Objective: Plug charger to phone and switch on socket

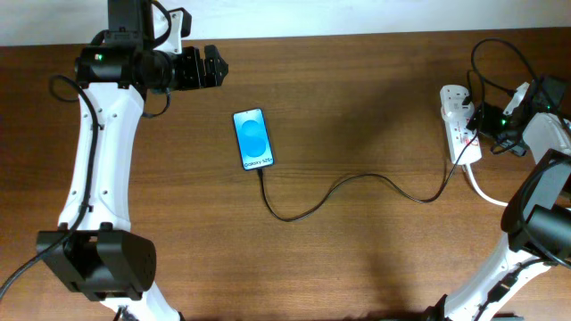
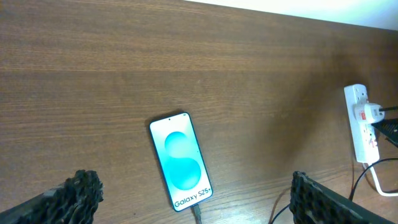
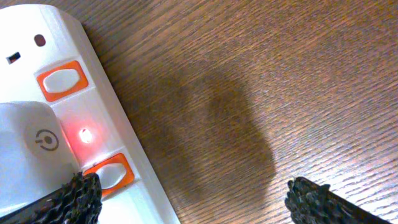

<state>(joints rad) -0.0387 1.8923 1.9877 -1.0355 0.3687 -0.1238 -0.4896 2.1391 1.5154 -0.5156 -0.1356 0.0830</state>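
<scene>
The phone (image 1: pixel 252 139) lies flat on the table with its blue "Galaxy" screen lit; it also shows in the left wrist view (image 2: pixel 180 160). The charger cable (image 1: pixel 348 183) is plugged into the phone's bottom edge and runs right to the white socket strip (image 1: pixel 459 125). In the right wrist view the socket (image 3: pixel 93 112) shows orange-rimmed switches and a lit red light beside a white plug block (image 3: pixel 28 155). My right gripper (image 3: pixel 193 199) is open, its left finger over the lower switch. My left gripper (image 2: pixel 199 199) is open above the phone, empty.
A thick white cord (image 1: pixel 482 189) leaves the socket toward the right. Black robot cables (image 1: pixel 491 53) loop above the socket. The socket also shows at the right edge of the left wrist view (image 2: pixel 362 127).
</scene>
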